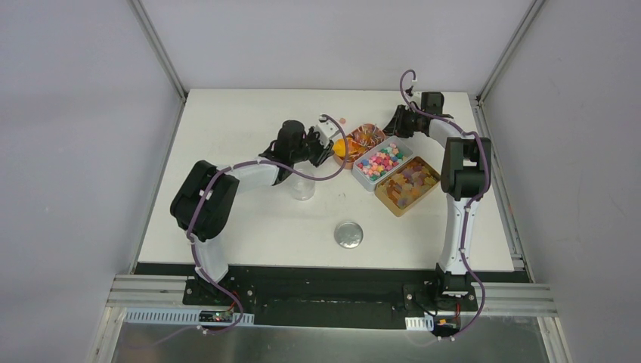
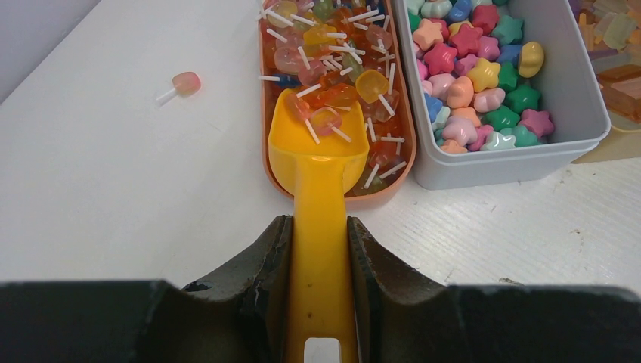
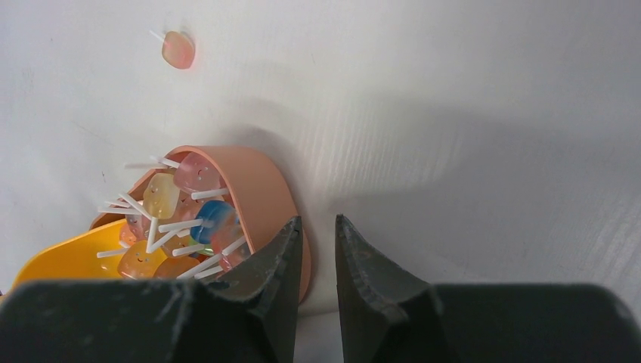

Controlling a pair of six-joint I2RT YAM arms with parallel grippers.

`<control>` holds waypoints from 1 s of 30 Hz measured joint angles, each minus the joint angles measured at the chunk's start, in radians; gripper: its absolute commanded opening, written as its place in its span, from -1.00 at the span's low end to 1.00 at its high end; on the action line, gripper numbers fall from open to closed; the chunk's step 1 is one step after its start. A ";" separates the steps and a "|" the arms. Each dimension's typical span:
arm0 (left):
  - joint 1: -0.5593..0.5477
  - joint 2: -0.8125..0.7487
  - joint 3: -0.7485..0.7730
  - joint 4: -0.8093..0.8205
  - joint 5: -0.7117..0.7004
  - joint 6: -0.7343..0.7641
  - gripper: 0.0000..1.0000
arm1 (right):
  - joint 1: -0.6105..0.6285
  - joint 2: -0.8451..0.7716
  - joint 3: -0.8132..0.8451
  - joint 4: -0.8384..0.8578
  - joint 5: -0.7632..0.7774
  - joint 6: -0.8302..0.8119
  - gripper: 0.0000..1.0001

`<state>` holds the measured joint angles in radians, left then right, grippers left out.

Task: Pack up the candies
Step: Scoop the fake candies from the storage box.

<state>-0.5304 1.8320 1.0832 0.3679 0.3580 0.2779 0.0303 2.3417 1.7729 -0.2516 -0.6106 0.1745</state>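
Observation:
The candies fill three containers. Small lollipops (image 2: 340,68) lie in an orange oval tray (image 3: 264,170), pastel stars (image 2: 484,83) in a grey box (image 2: 499,162), and amber gummies (image 1: 408,185) in a tan box. One stray lollipop (image 2: 185,82) lies on the table. My left gripper (image 2: 320,227) is shut on the handle of the yellow scoop (image 2: 317,151), whose bowl rests among the lollipops with a few in it. My right gripper (image 3: 318,223) is just outside the tray's far end wall. Its jaws stand narrowly apart, with table showing between them.
A clear jar (image 1: 301,185) stands just in front of the left forearm. A round silver lid (image 1: 348,235) lies nearer the table's front edge. The three containers sit side by side in a diagonal row at centre right.

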 measured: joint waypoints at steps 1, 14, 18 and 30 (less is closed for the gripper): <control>0.000 -0.001 -0.003 0.005 -0.001 -0.001 -1.00 | 0.000 0.000 0.000 0.000 -0.001 0.001 -0.49; 0.000 -0.002 -0.067 0.116 -0.002 -0.012 -1.00 | -0.001 0.000 -0.001 0.008 -0.008 0.009 -0.49; 0.000 -0.006 -0.092 0.153 -0.009 -0.016 -1.00 | -0.002 0.000 -0.001 0.008 -0.008 0.009 -0.49; 0.002 -0.034 -0.157 0.220 -0.020 -0.036 -1.00 | -0.007 0.000 -0.002 0.009 -0.008 0.019 -0.49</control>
<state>-0.5285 1.7985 0.9264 0.5884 0.3378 0.2420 0.0231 2.3417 1.7714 -0.2424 -0.6189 0.1932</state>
